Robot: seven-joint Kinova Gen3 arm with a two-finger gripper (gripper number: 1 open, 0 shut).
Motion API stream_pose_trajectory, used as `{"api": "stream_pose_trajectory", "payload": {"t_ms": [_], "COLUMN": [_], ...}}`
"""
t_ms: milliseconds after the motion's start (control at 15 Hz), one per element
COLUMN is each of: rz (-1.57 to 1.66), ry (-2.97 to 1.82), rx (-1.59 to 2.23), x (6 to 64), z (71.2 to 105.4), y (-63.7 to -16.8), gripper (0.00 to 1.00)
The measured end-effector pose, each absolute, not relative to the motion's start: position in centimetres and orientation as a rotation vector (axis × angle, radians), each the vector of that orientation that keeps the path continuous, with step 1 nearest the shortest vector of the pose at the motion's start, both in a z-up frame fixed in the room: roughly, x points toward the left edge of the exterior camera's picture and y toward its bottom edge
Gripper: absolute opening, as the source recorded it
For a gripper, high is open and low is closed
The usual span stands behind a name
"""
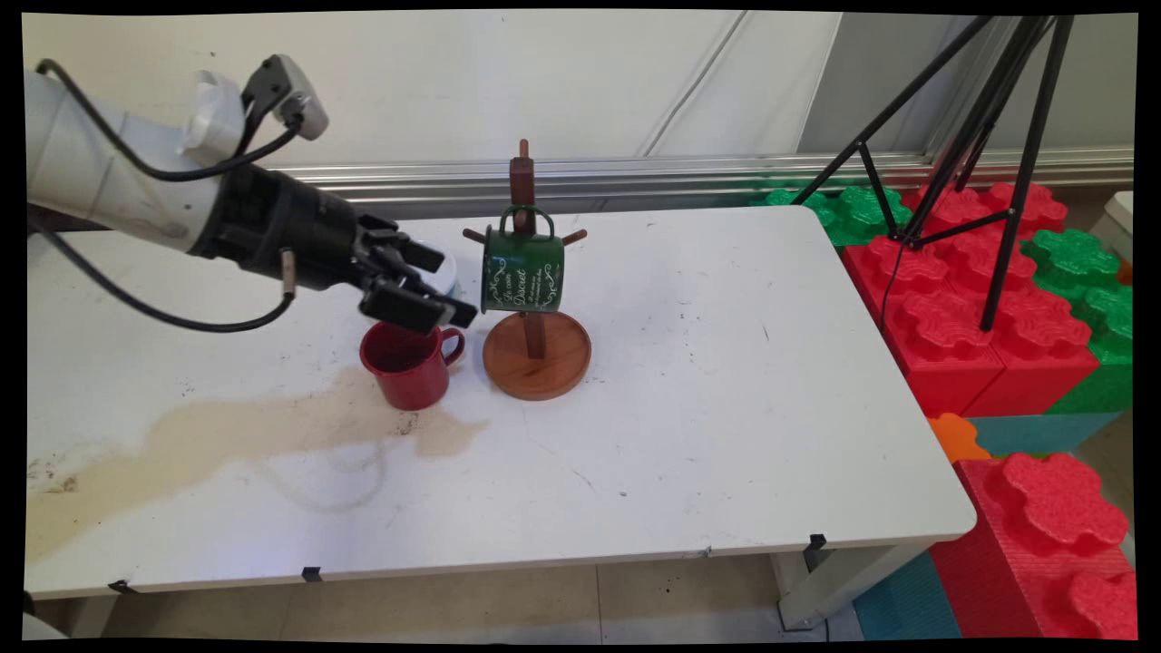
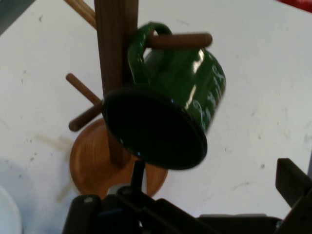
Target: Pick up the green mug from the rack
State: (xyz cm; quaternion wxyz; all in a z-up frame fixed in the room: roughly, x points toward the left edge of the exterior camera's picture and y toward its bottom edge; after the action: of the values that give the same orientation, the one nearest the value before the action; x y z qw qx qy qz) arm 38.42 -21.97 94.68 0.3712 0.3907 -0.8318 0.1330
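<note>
Nearest the main camera, a tan dried spill stain point(image 1: 227, 435) spreads across the near left of the white table point(image 1: 707, 435), reaching up to the base of a red enamel mug point(image 1: 410, 365) that stands upright, handle toward the rack. Directly above that mug's rim hangs the black two-finger gripper point(image 1: 426, 288), pointing sideways toward the rack; its fingers stand apart with nothing between them. Just beyond the fingertips, close but not touching, a dark green enamel mug with white lettering point(image 1: 522, 269) hangs by its handle from a peg of the wooden mug tree with a round base point(image 1: 535, 354). In the hand view the green mug point(image 2: 165, 112) fills the middle, its dark mouth turned toward the gripper point(image 2: 204, 214), its handle looped over a horizontal peg against the upright post of the tree point(image 2: 114, 73). Behind the gripper, partly hidden by it, a small white object sits on the table; what it is cannot be told. Far past the rack, off the table's end, red and green toy-like blocks point(image 1: 980, 299) are stacked, with a black tripod point(image 1: 989, 154) standing on them.
</note>
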Motion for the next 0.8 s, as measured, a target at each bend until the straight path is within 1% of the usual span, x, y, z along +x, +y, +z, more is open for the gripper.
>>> {"api": "stream_pose_trajectory", "payload": {"t_ms": [800], "rz": [0.32], "ry": [-2.018], "rx": [1.078], "x": [35.6], "z": [91.8], "y": [-23.9], "gripper": [1.0]}}
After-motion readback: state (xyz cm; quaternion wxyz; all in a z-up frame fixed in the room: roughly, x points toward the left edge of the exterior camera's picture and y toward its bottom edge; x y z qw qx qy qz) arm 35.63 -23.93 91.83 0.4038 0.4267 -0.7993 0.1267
